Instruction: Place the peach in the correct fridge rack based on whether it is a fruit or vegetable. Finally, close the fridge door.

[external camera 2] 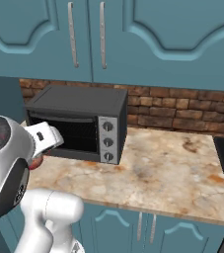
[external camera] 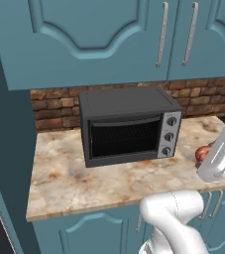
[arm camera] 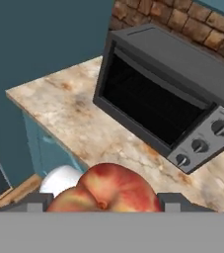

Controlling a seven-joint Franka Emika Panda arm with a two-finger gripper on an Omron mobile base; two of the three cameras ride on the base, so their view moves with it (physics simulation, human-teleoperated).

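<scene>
Left base view: round orange-red smooth peach lifted over marbled beige tabletop, right of dark toaster oven. Hand view: claw clamped on peach (pick-up done). Left, judging so: racking, closing door.

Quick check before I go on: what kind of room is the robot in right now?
A kitchen, by the look of it: a dark toaster oven stands on a marbled stone counter, with teal cabinets above and a brick backsplash behind. The gripper holds the peach.
</scene>
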